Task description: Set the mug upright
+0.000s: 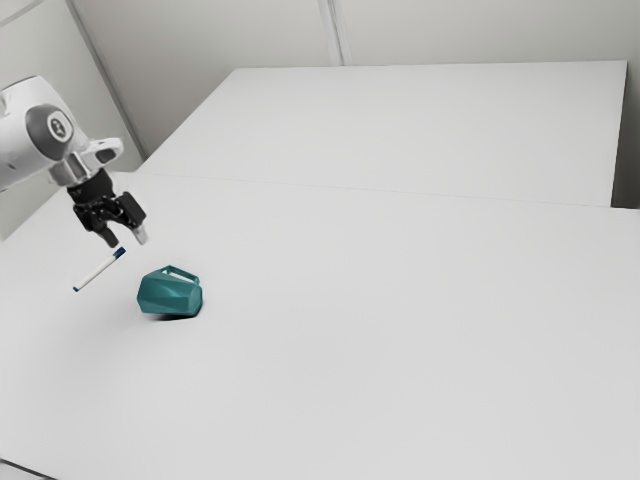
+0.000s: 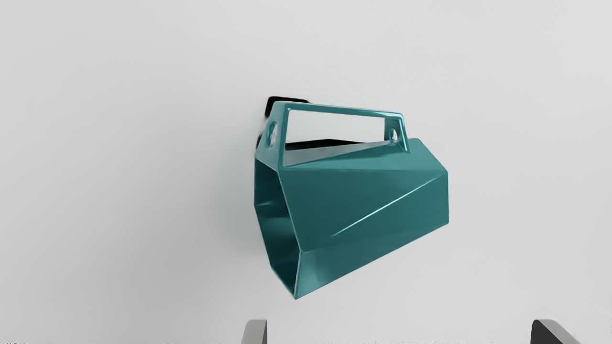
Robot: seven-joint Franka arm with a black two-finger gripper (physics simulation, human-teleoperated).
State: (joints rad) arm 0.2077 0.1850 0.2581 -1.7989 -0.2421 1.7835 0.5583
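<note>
The gripper (image 2: 399, 332) is gaping wide, holding nothing (probably lining up); the teal mug (image 2: 366, 200) is lying sideways, needing grasping, then righting.

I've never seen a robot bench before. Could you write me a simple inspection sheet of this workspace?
Surface: white table, with a faint seam running across it.
Job's things: teal mug, lying on its side; its open mouth shows in the wrist view. Not upright.
Clutter: white pen with blue ends, lying near the mug toward the exterior view's left, apart from it.
Gripper: the gripper is open, above the table, holding nothing.
Cables: a thin dark line in the exterior view's lower left corner; I can't tell whether it is a cable.
Surroundings: plain pale walls.
</note>
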